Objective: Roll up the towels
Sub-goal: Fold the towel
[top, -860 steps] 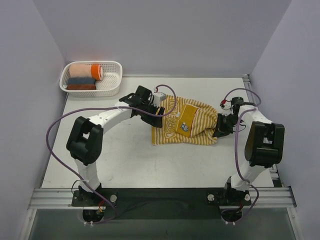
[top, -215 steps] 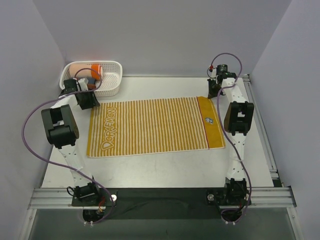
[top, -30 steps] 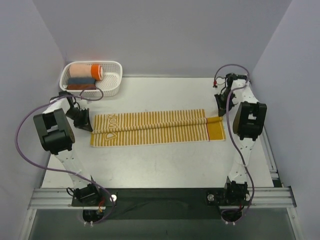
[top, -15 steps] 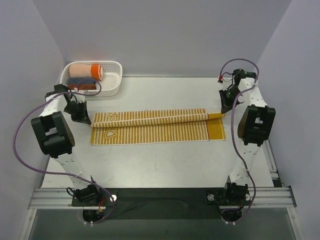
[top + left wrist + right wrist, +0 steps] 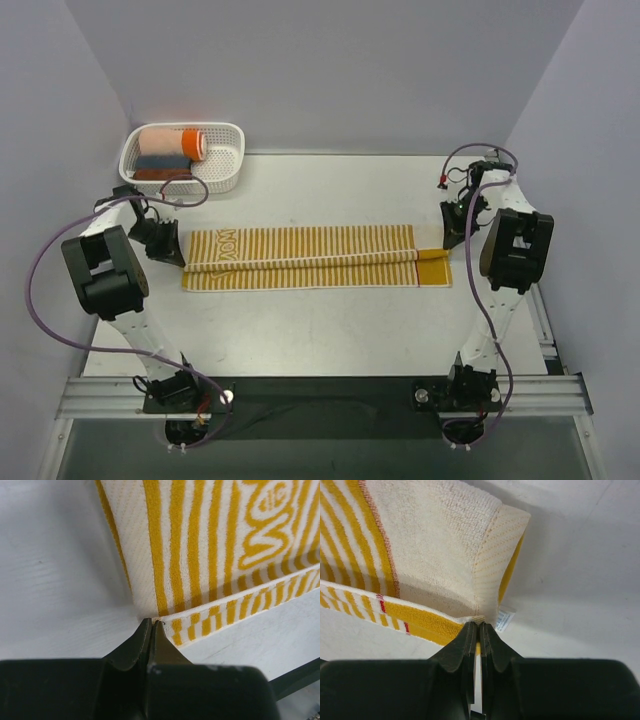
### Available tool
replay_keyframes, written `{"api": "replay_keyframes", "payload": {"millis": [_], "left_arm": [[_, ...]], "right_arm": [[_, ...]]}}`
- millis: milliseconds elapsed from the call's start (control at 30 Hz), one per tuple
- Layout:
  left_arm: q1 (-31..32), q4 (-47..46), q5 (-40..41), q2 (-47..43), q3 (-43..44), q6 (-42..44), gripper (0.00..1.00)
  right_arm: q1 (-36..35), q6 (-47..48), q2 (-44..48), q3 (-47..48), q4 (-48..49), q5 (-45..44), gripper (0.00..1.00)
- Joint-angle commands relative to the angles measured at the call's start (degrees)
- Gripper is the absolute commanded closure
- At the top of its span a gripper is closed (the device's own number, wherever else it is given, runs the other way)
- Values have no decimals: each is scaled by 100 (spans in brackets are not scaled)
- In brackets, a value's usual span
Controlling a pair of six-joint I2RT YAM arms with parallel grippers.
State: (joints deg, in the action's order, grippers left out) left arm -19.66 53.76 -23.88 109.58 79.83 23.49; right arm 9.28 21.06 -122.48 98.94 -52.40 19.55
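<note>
one striped towel (image 5: 310, 258) on the bench (image 5: 330, 330), folded lengthwise into a narrow strip, and its long axis runs straight from 9 o'clock to 3 o'clock across the middle of the top view. the lettering shows at the 9 o'clock end, the mustard band pokes out at the 3 o'clock end.

left hand (image 5: 175, 254) sits right on the 9 o'clock end, clenched, fingertips pinching the towel's corner where the layers meet; from its wrist view the cloth fans away toward 12 and 2 o'clock. right hand (image 5: 479, 627) is on the 3 o'clock end, also clenched, nipping the corner by the small white label (image 5: 505, 620), cloth spreading off toward 11 o'clock.

so here's the thing the next move turns on: each hand is at its own short end, neither nearer the middle, and the strip lies between them. my read is the fold is about done and the roll has to travel along that 9-to-3 line, starting from one end.

the count: one towel laid out, two hands, one white basket (image 5: 225, 165) off at 10 o'clock from the towel, well apart. three finished rolls inside: a peach-and-orange roll (image 5: 170, 141), a grey-blue roll (image 5: 160, 161), a reddish-brown roll (image 5: 160, 174).
</note>
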Motion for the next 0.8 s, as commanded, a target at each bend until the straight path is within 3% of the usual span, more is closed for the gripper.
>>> {"api": "replay_keyframes", "payload": {"millis": [0, 100, 200, 333, 367, 500, 767], "left_arm": [[-73, -304, 164, 256, -143, 253, 100], [-55, -410, 199, 406, -187, 227, 100], [-47, -427, 68, 363, -170, 253, 100], [-55, -253, -335, 134, -196, 639, 80], [-47, -191, -398, 38, -196, 727, 68], [-64, 73, -565, -235, -196, 1166, 47], [-56, 513, -609, -683, -21, 2370, 38]], "right_arm": [[30, -14, -127, -67, -147, -92, 100], [21, 12, -136, -103, -165, -74, 100], [39, 187, -22, -181, -174, 22, 91], [127, 547, 293, -287, -288, 277, 70], [144, 714, 355, -304, -306, 286, 67], [162, 1198, 610, -427, -385, 242, 56], [74, 2200, 1305, -708, -350, 216, 52]]}}
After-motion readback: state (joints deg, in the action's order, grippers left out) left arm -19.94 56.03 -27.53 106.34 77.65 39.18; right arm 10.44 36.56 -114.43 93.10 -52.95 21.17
